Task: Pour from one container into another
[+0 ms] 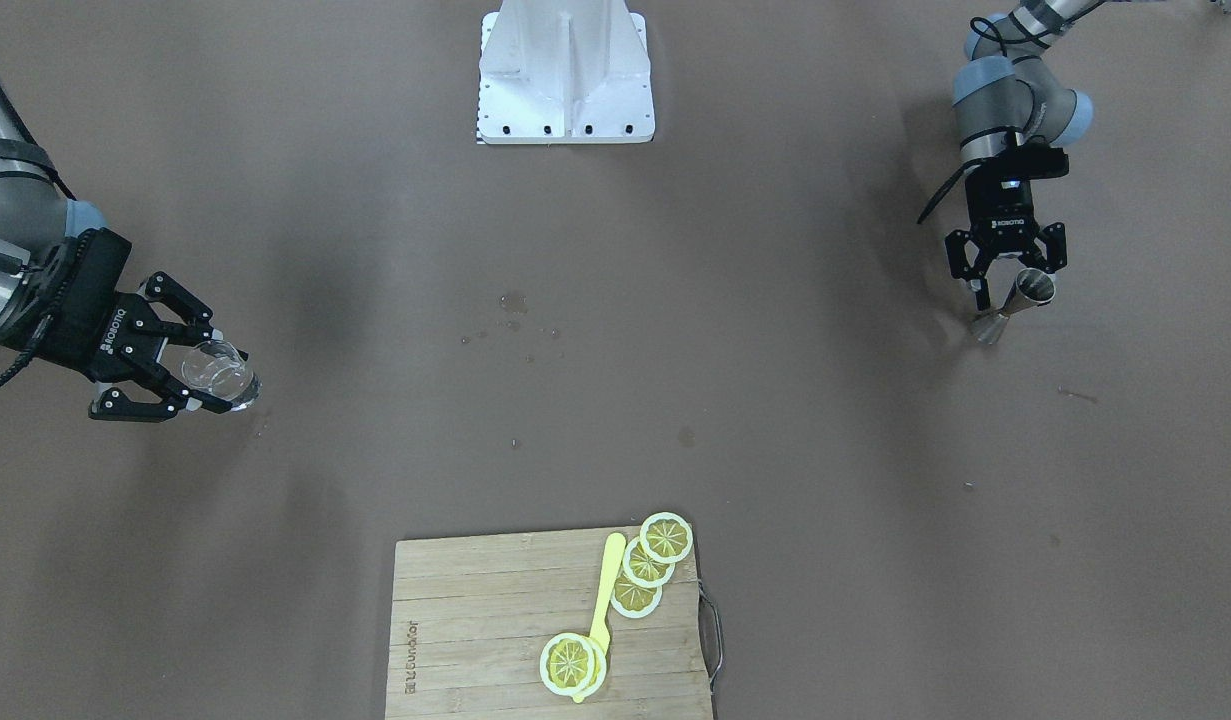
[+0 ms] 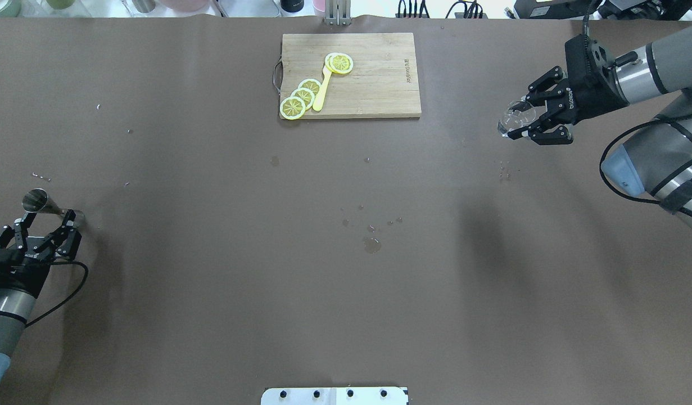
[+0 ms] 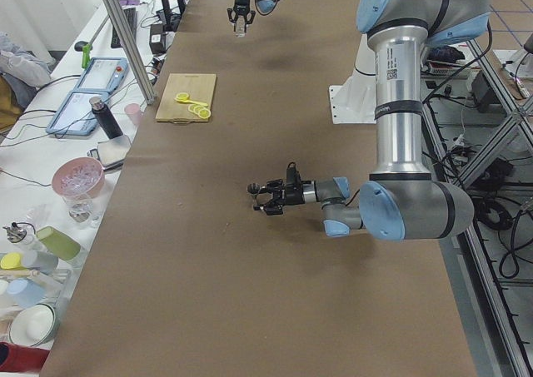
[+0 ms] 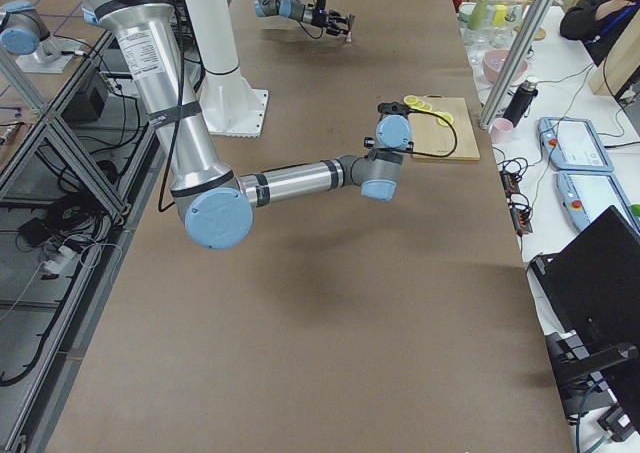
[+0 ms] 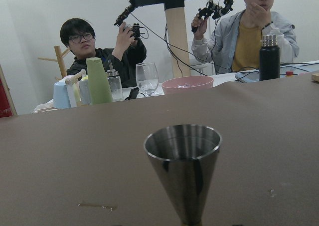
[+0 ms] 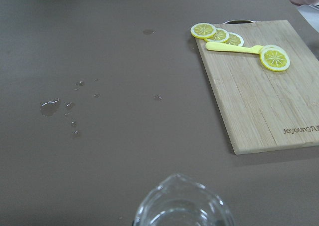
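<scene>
A steel cone-shaped jigger (image 1: 1015, 300) (image 2: 37, 201) stands upright on the brown table on my left side. In the left wrist view the jigger (image 5: 183, 166) fills the centre, its mouth facing up. My left gripper (image 1: 1010, 280) (image 2: 46, 216) is open, its fingers spread to either side of the jigger without touching it. A clear glass cup (image 1: 220, 372) (image 2: 514, 117) is held roughly upright in my right gripper (image 1: 213, 371) (image 2: 518, 120), which is shut on it. The rim of the glass (image 6: 182, 206) shows at the bottom of the right wrist view.
A wooden cutting board (image 2: 379, 84) (image 1: 475, 620) with lemon slices (image 2: 301, 98) and a yellow utensil (image 2: 321, 90) lies at the far middle. Water drops (image 2: 371, 243) spot the table's centre. Bottles, cups and a pink bowl (image 5: 184, 84) stand past the table's left end, with people behind.
</scene>
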Robot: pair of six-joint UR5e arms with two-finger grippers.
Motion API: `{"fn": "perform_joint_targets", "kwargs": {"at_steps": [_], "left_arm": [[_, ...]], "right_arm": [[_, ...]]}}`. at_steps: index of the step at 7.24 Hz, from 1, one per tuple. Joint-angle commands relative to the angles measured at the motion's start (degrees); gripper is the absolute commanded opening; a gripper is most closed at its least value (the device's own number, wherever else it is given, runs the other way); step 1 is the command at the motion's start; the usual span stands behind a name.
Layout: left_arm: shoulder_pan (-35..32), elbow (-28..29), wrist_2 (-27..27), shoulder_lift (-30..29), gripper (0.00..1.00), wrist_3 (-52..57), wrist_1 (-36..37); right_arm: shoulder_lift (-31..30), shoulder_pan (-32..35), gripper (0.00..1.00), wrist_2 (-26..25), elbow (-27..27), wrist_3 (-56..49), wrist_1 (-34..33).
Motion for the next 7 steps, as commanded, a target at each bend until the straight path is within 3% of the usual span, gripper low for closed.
{"fn": "perform_joint_targets", "kwargs": {"at_steps": [1,4,6,7], "left_arm": [[-1.5,0.8,-0.1,-2.0,0.7,-2.1,0.5],[-1.7,1.1,-0.2,-1.9,0.5,-2.6,0.6],[-1.8,1.0,-1.0,-2.0,0.09,-2.5,0.6],[-1.9,0.4,-1.1,-2.0,0.0,-2.4,0.6]], "right_arm": [[0.2,-1.1,0.0,-2.0,2.8,0.0,-4.5],[-0.4,-3.1,0.0,-5.7,6.9,-0.1,-7.8],[-1.2,-3.4,0.0,-6.2,9.0,-0.1,-9.4],[-1.2,-3.5,0.0,-6.3,11.3,-0.1,-12.6]]}}
